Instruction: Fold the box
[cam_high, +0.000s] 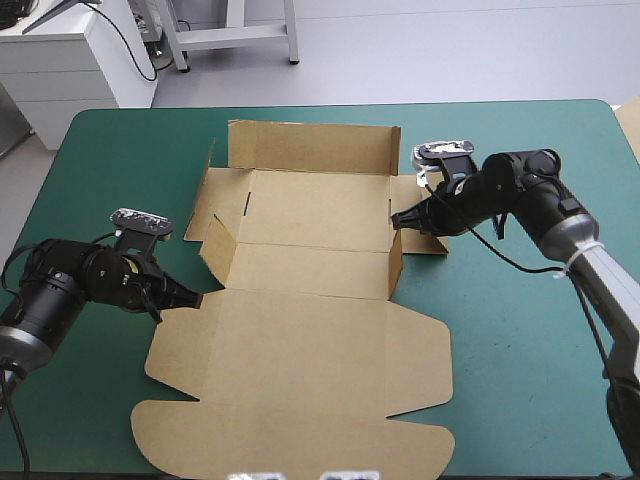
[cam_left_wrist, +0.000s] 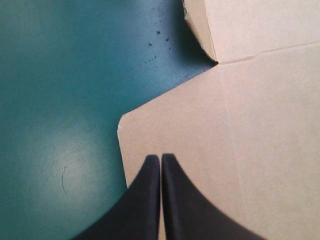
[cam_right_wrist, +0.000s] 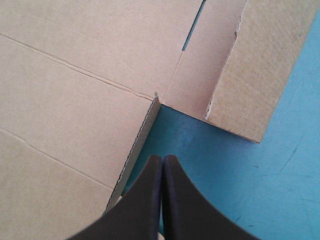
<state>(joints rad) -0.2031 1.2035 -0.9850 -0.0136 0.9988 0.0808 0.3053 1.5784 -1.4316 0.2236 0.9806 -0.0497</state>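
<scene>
Left pincer (cam_left_wrist: 160, 158), clenched to a point, sits over the flat lid's left corner, hovering still above the sheet. Right pincer (cam_right_wrist: 162, 158), likewise clenched, points at the right wall's outer side, about to open; contact is unclear. The brown box (cam_high: 300, 330) lies mid-tabletop (cam_high: 110, 140), far wall raised, side walls half-up.

The teal-green table (cam_high: 500, 340) bears the brown box (cam_high: 300, 350), its lid panel flat.
</scene>
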